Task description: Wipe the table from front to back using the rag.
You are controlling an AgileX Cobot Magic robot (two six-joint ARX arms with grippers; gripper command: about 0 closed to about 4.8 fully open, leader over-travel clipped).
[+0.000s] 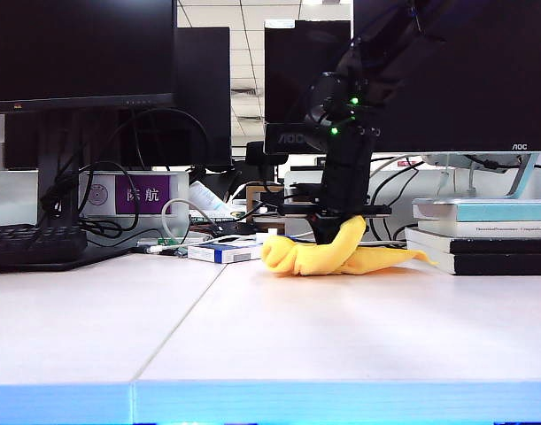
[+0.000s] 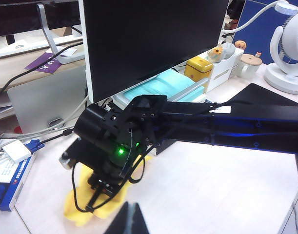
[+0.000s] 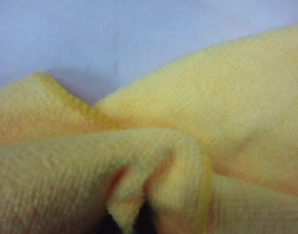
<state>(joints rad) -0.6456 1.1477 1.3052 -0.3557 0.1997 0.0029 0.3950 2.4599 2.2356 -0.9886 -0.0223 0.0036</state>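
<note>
1. The rag [image 1: 336,257] lies bunched at the back of the table [image 1: 252,336], right of the seam, just left of a stack of books [image 1: 483,235].
2. The right gripper [image 1: 334,232] points down into the rag, its jaws clamped on a raised fold.
3. The right wrist view is filled with yellow folds [image 3: 153,161] over pale table.
4. The left gripper [image 2: 128,220] shows only as a dark tip, jaws together, empty, apart from the rag.
5. A white-and-blue box [image 1: 224,252] sits left of the rag.

A white-and-blue box [image 1: 224,252], stacked books [image 1: 483,237], a keyboard [image 1: 31,243] and monitors [image 1: 80,49].
</note>
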